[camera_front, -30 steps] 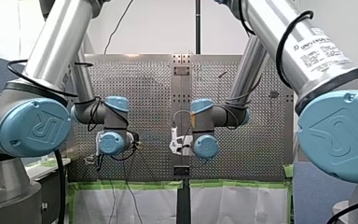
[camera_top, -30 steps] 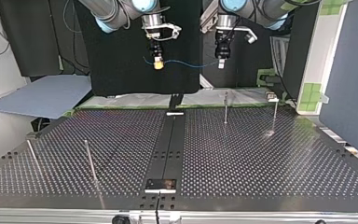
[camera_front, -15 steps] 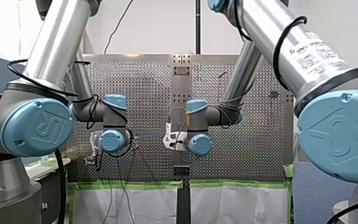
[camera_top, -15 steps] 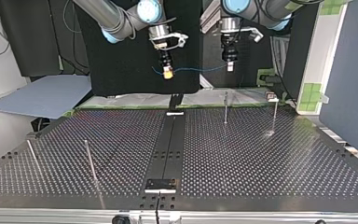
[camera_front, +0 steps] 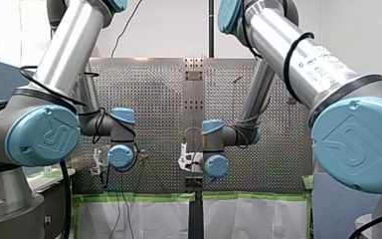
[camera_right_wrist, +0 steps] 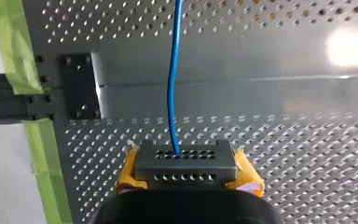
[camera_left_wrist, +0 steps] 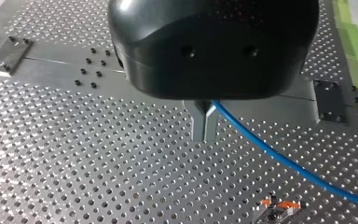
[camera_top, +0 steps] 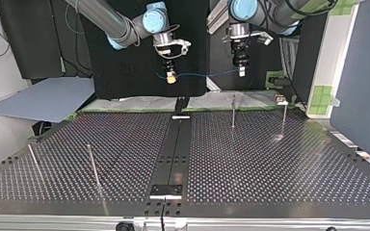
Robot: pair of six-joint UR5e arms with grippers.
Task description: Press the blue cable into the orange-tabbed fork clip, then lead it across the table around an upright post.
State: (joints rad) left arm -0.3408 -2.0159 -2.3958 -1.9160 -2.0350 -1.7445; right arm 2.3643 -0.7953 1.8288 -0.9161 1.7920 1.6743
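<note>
I hold the blue cable (camera_right_wrist: 169, 100) with both arms, up in the air and well clear of the table (camera_top: 270, 163). My left gripper (camera_left_wrist: 204, 138) is closed: its two metal fingers (camera_left_wrist: 198, 123) stand pressed together with almost no gap, and the cable comes out at their root and runs off slantwise to one side. My right gripper (camera_right_wrist: 185, 163) is closed on it too. The yellow pads (camera_right_wrist: 245, 170) bulge out on either side of the grey fingertip block, and the cable rises straight out of the middle of that block. The cable is thin, smooth and evenly bright blue, with no kinks that I can see. In the top view it hangs as one nearly level line between my two grippers, with only a slight sag, against the dark backdrop beyond the table's far edge, and a short end pokes out past my right gripper. In the right wrist view it bows a little as it leads away over the table's middle strip. The clip (camera_left_wrist: 279, 205) with its orange tabs sits on top of an upright post, below and to one side of my left fingers. The cable passes in the air near it, and touches neither it nor the plate. Thin upright posts (camera_top: 233, 111) stand on the table, apart from the cable.
</note>
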